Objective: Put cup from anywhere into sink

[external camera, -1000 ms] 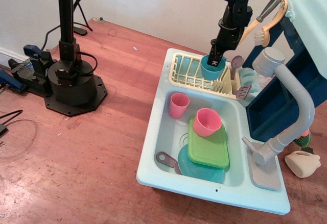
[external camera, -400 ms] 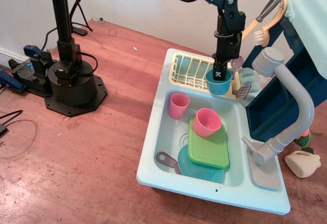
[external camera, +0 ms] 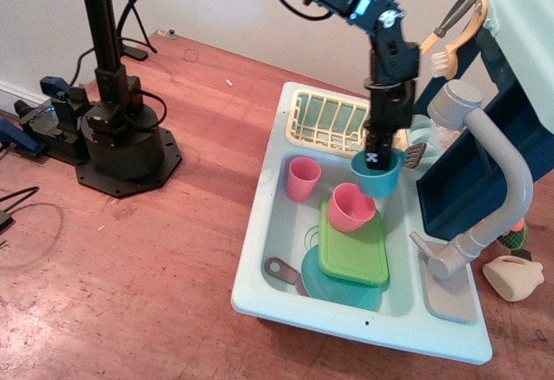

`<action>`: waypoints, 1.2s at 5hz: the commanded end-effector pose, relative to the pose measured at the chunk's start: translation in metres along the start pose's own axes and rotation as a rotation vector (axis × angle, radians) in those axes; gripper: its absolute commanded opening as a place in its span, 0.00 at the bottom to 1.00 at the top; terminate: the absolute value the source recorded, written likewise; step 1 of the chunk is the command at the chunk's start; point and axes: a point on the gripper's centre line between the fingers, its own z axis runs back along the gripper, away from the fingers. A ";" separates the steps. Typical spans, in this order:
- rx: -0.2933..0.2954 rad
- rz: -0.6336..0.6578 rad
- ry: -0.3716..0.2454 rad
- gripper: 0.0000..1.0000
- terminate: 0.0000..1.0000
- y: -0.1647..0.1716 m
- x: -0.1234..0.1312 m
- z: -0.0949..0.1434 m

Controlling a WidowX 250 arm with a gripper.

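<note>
**Teal cup held over the far edge of the sink basin**

The claw [external camera: 376, 157] points straight down and is clamped on the rim of the cup [external camera: 376, 175], one finger inside it. The cup is upright and sits at the far right corner of the sink [external camera: 260, 259] basin, just in front of the dish rack [external camera: 325, 120]; whether it touches the basin floor cannot be told. Close on its near side stands a pink cup [external camera: 351, 206] on the green tray [external camera: 353, 250], which lies over a teal plate [external camera: 333, 286]. Another pink cup [external camera: 303, 178] stands to the left, with a small gap of open basin between the two. The grey faucet [external camera: 493, 181] rises to the right, near the arm. The left near part of the basin holds a grey-handled utensil. The wooden surface [external camera: 173, 250] lies left of the sink.
</note>
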 end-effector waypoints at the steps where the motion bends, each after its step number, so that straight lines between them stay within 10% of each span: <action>1: -0.036 -0.078 -0.034 0.00 0.00 -0.038 0.032 0.005; 4: -0.051 -0.104 0.188 0.00 0.00 -0.063 -0.009 -0.009; 5: -0.061 -0.081 0.247 1.00 0.00 -0.065 -0.036 -0.008; 6: -0.050 -0.054 0.246 1.00 0.00 -0.063 -0.044 -0.005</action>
